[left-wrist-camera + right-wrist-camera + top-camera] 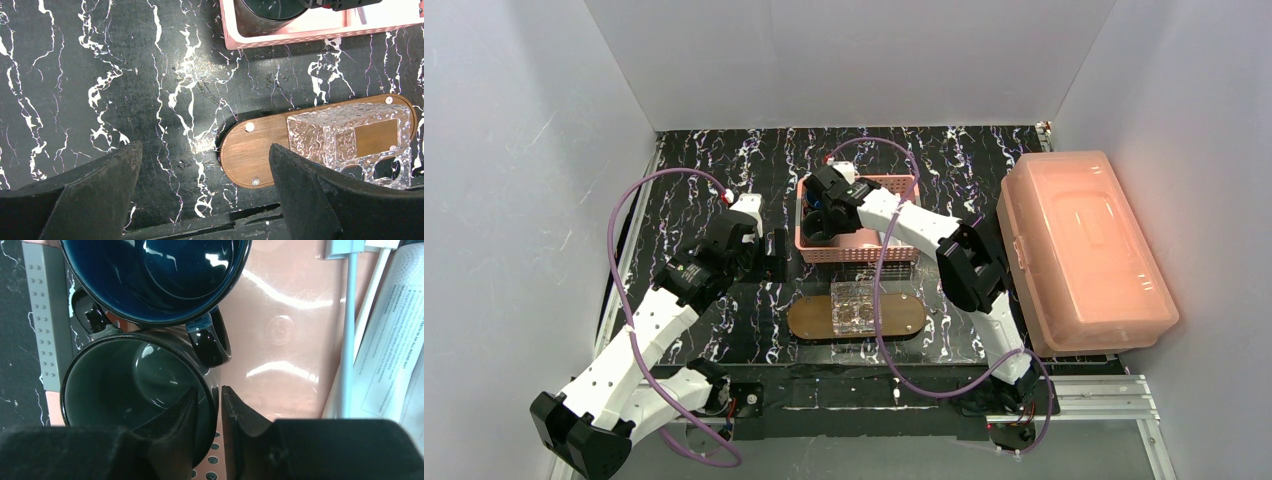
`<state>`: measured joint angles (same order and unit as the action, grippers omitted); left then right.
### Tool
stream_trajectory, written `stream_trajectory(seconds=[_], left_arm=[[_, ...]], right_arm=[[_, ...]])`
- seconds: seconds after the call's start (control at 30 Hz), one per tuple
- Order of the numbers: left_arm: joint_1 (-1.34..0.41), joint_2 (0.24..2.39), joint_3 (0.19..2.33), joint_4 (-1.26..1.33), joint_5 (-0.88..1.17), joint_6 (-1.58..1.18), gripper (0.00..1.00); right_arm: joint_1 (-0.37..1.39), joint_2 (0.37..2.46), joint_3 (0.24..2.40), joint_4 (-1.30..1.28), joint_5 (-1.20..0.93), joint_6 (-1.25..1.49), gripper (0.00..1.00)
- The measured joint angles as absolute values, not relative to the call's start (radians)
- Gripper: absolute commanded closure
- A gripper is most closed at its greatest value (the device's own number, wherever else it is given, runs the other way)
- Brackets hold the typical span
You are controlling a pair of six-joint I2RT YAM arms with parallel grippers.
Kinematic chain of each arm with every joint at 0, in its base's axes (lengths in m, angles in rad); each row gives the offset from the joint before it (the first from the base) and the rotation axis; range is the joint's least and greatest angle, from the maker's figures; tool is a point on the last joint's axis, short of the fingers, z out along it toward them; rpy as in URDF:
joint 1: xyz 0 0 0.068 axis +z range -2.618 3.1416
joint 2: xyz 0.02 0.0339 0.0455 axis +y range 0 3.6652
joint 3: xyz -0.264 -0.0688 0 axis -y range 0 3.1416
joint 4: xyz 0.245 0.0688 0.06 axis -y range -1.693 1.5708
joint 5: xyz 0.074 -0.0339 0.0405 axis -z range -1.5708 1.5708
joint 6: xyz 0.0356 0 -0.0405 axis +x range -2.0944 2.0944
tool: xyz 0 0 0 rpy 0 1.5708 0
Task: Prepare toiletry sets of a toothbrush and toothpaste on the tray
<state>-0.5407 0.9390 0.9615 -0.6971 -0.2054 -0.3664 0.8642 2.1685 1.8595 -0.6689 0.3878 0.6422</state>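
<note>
Right wrist view: right gripper (pixel 209 389) pinches the wall of a glossy black ceramic mug (pixel 125 390), one finger inside and one outside the rim, in the pink perforated plastic basket (pixel 280 340). Main risk is a one-sided pinch on a slick glaze: the mug may pivot or slip out on the lift. A dark blue glazed mug (pixel 160 275) sits touching the black mug, with a handle wedged between them, so a pull could drag or tip the blue one, or shift the light basket. The mug isn't a set item. The slim white plastic toothbrush (pixel 350 340) and white printed carton (pixel 390 350), probably toothpaste, lie at the basket's other side, untouched. The dark brown oval wooden tray (pixel 809 318) lies in front of the basket, near the arm bases, with a clear textured acrylic holder (pixel 856 308) on its middle. Only the ends are bare, so a careless set-down could knock the holder. The right arm's purple cable (pixel 879 300) crosses above the holder: snag risk. Left gripper (pixel 205 195) is spread wide and empty, hovering over the black marbled tabletop (pixel 125 75) just beside the tray's end; it could clip it.
</note>
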Motion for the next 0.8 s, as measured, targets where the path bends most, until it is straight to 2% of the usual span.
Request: stream_trajectory(seconds=[0.2,0.57,0.8], left_arm=[[-0.541,0.939,0.962,-0.697,-0.205,-0.366,0.02],[-0.541,0.939,0.962,-0.697,-0.207,-0.366,0.02],[-0.541,0.939,0.962,-0.697,-0.212,-0.366,0.02]], right_arm=[[0.86,2.168,1.861,-0.679,0.395,0.647,0.99],[0.855,2.159,1.858,-0.681,0.408,0.646,0.99],[0.855,2.056,1.85,-0.707,0.436,0.624,0.99]])
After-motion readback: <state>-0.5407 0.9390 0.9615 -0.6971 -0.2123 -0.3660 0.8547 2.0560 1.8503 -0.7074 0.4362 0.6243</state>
